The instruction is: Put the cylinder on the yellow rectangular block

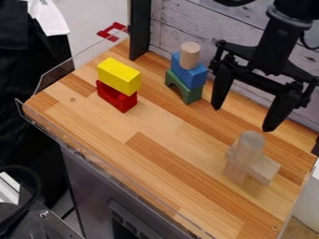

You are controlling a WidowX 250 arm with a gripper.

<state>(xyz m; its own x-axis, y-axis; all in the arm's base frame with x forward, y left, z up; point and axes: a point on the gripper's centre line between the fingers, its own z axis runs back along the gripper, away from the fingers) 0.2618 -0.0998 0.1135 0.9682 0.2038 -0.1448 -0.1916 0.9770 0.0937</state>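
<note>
Well, yellow rectangular block [119,75] lies on red block [117,96], likely as level seat; black gripper [243,117] hangs wide, empty, presumably to straddle wooden cylinder [250,145].

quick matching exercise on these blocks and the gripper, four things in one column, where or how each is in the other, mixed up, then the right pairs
Things
1. yellow rectangular block
2. blue block
3. green arch
4. gripper

Places and states
A. at the bottom of its stack, standing on the wooden surface
B. above the work surface, jaws apart
C. on top of a red block
D. in the middle of its stack, with a wooden cylinder standing on it

Right pairs: 1-C, 2-D, 3-A, 4-B
</note>
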